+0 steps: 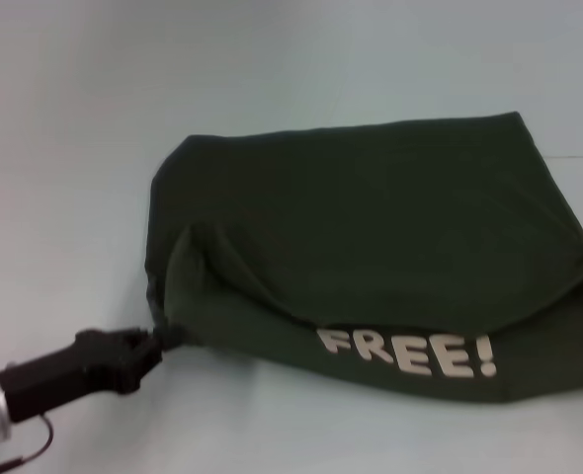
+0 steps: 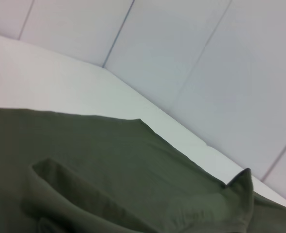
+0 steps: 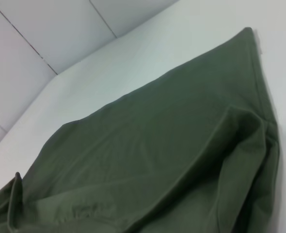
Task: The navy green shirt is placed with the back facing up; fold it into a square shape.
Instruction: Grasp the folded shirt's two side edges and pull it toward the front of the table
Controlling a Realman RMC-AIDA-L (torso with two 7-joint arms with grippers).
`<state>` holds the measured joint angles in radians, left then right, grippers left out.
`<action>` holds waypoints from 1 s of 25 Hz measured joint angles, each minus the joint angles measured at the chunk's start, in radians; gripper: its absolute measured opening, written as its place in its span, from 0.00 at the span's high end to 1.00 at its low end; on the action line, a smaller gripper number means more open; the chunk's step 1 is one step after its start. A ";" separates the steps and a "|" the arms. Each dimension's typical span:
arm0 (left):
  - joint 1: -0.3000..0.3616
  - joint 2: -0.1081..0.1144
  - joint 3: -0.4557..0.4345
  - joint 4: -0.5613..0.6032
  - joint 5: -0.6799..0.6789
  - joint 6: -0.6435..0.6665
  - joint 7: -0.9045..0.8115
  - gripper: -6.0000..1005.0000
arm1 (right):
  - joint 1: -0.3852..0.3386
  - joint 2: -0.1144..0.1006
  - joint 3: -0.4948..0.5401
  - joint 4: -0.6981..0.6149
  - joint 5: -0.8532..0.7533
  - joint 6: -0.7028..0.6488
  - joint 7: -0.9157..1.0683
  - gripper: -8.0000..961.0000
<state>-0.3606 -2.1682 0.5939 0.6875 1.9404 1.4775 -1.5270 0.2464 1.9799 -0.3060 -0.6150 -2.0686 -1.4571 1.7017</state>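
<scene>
Olive navy green shirt [image 1: 371, 237]: near-left corner clenched in left gripper [image 1: 163, 338] fingers.

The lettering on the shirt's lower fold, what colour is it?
White or off-white block letters reading "FREE!" on the dark olive-green shirt; clearest in the head view.

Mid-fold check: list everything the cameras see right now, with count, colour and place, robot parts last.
dark olive-green soft fabric shirt: one, partly folded, centre to right of the table, near edge lifted.
white "FREE!" print: one, on the shirt's turned-up near edge.
pale white table: one, under the shirt.
light panelled wall: behind the table.
left gripper: one, black, near left, shut on the shirt's near-left corner.
right gripper: not in view.
</scene>
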 joint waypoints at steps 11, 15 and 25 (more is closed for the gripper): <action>0.056 0.001 -0.150 0.007 0.167 0.254 -0.010 1.00 | -0.086 0.001 0.041 -0.018 -0.009 -0.161 -0.078 0.98; 0.076 0.000 -0.179 0.007 0.212 0.304 -0.009 1.00 | -0.099 0.001 0.040 -0.019 -0.014 -0.189 -0.088 0.98; 0.099 0.002 -0.259 0.015 0.303 0.373 -0.009 1.00 | -0.127 0.016 0.046 -0.019 -0.045 -0.240 -0.116 0.98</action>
<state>-0.2621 -2.1660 0.3351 0.7024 2.2438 1.8507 -1.5360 0.1198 1.9960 -0.2605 -0.6337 -2.1140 -1.6972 1.5853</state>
